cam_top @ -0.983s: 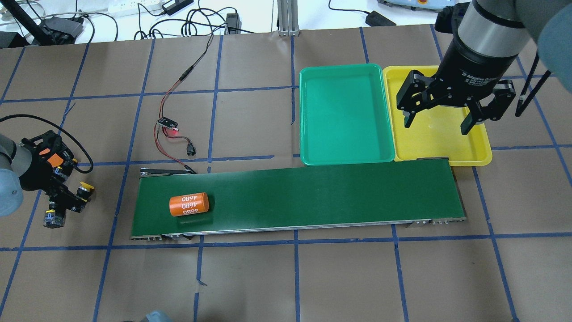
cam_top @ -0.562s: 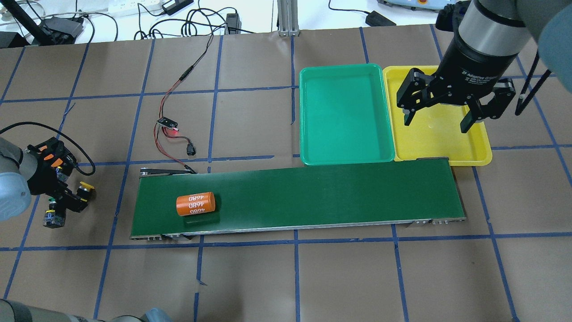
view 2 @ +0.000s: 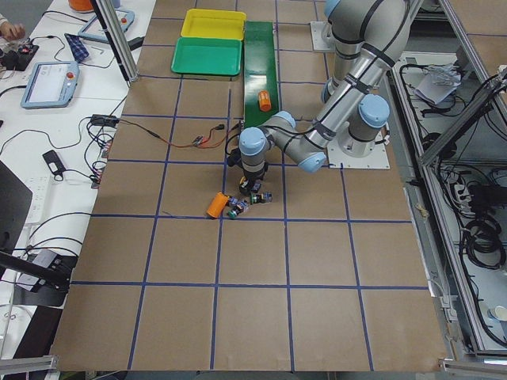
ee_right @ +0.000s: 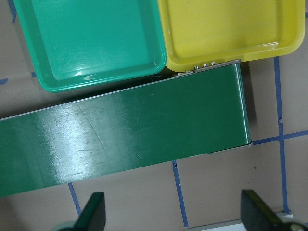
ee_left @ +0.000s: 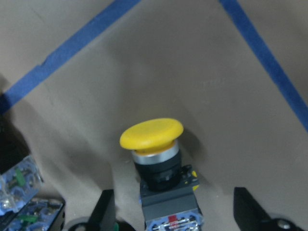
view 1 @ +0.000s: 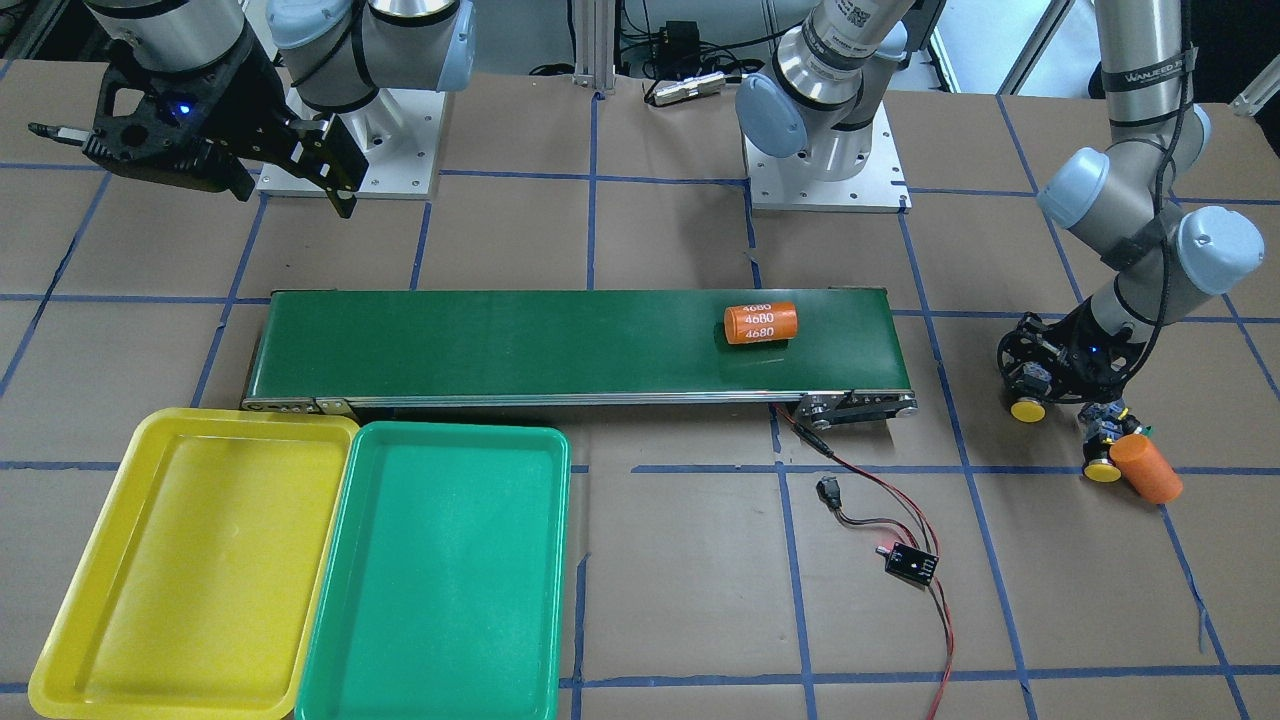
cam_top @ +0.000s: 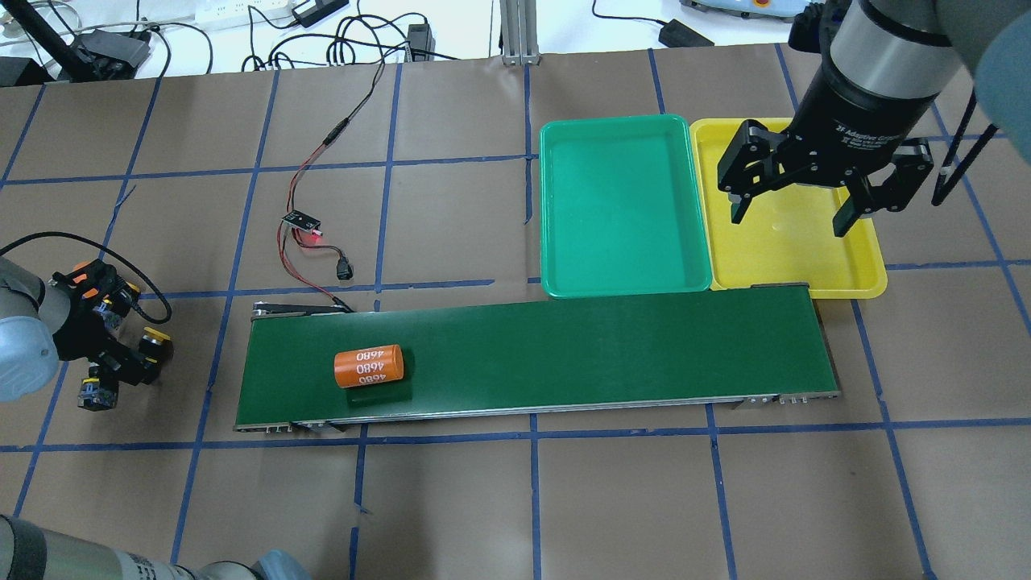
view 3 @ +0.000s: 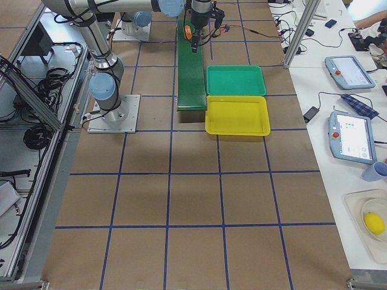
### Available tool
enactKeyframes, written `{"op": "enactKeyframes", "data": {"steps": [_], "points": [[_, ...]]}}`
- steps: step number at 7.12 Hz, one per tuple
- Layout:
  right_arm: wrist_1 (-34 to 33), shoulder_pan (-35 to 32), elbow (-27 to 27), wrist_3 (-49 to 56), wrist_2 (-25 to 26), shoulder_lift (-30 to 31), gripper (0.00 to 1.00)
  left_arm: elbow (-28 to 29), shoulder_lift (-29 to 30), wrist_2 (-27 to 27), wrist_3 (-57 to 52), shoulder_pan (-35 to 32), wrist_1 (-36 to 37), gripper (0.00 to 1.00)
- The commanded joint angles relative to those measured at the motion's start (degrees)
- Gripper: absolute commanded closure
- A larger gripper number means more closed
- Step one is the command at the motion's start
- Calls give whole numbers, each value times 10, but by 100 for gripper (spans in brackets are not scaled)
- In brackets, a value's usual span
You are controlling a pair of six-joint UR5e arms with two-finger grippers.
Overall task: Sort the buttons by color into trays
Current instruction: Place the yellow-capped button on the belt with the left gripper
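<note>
We find the left gripper (ee_left: 173, 197) low over the desk (cam_top: 483, 499) at its far left end. Its jaws are wide and straddle a yellow button (ee_left: 151, 134) without touching it, with bare desk showing between each finger and the black switch body. We judge the grasp is about to be made, not made. The right gripper (cam_top: 789, 221) hangs empty and wide above the belt beside the yellow tray (cam_top: 773, 270), and the green tray (cam_top: 620, 209) lies against that tray's side. Both trays hold nothing, so none of the sorting is done.

The trouble we expect is crowding. In the wrist view, other switch bodies (ee_left: 21, 192), one showing green, lie just beside the finger at the picture's left. The front view shows a second yellow button (view 1: 1103, 470) just beside a loose orange cylinder (view 1: 1147, 467). If the jaws close off-centre or skewed, a finger may catch a neighbour, shove the cluster and set that cylinder rolling. The mushroom cap is wider than the body, so a grip taken too near the cap could slip and let the button swing or drop.

The trays are well apart from this button, with the conveyor belt (cam_top: 564, 354) between them. Another orange cylinder (cam_top: 368, 365) lies on the belt. A button set down close to it could be knocked by it, and a round cap may roll there.
</note>
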State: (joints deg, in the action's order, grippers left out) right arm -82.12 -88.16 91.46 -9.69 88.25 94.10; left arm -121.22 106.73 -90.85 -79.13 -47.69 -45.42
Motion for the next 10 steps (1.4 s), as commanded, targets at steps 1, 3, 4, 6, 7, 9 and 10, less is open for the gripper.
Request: {"op": "enactKeyframes", "data": {"steps": [1,3,4,6,7,9,10], "points": [[4,0,1,-16,-5,-1,0,4,-17,-33,1,-7,-19,100],[-4,1,11,-15,-7,-2,0,4,-74,-48,-12,-46,-44,100],[-8,0,14,-15,-3,-1,0,4,-110,-49,-17,-85,-96,100],[-9,0,14,-16,-3,0,0,11,-176,-45,-31,-196,-204,100],[-7,0,14,-15,-3,-1,0,12,-194,-47,-37,-257,-244,100],[-9,0,14,-15,-3,-1,0,-7,-219,-47,-124,-316,-250,100],[-9,0,14,-15,-3,-1,0,-20,-214,-44,-157,-329,-243,93]]}}
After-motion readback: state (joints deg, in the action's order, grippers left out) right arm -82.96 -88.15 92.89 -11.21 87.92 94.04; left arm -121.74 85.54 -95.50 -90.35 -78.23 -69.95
